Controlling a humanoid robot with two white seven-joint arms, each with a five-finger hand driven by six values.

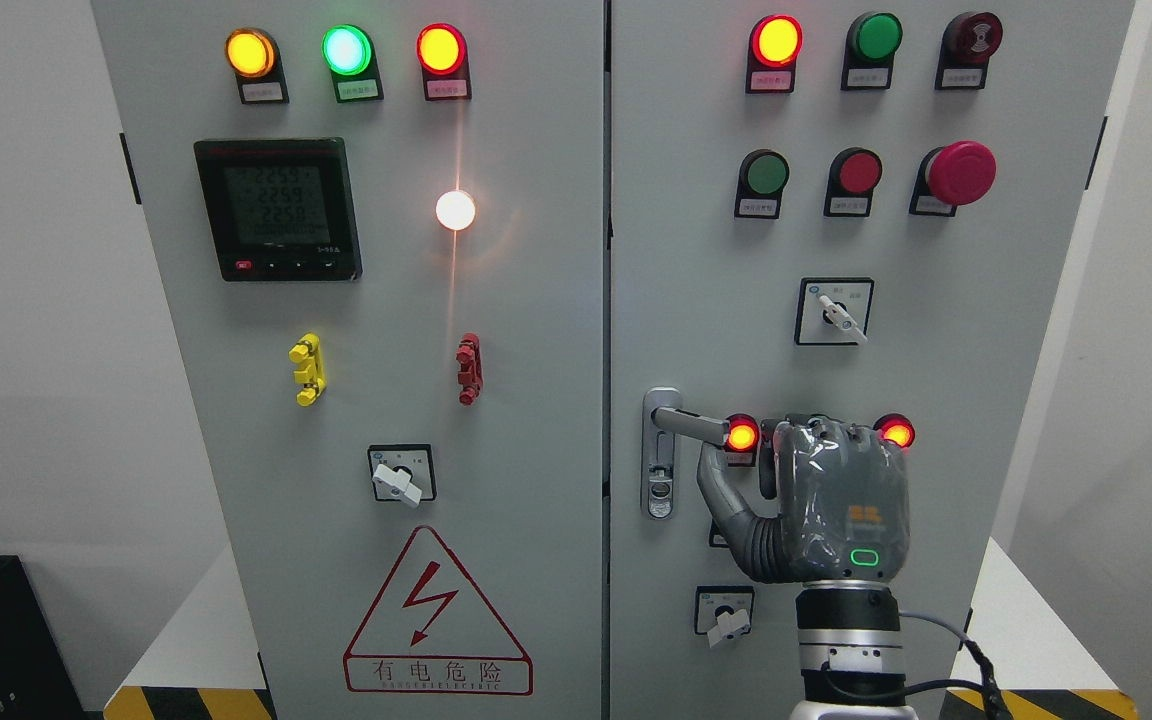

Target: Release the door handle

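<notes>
The door handle (688, 422) is a grey lever on the right cabinet door, sticking out to the right from its metal plate (661, 470) and tilted slightly down. My right hand (841, 500) rises from the bottom edge, its back toward me, just right of the lever's tip. Its thumb (721, 490) reaches up-left to just under the lever, while the other fingers are curled into a fist to the right of the lever and do not wrap it. The hand is closed and holds nothing. My left arm is out of view.
Both grey cabinet doors (536, 500) are closed. Two lit red lamps (742, 436) flank the hand. A rotary switch (726, 615) sits just below-left of the wrist and another one (836, 312) above. A cable (976, 650) hangs from the wrist.
</notes>
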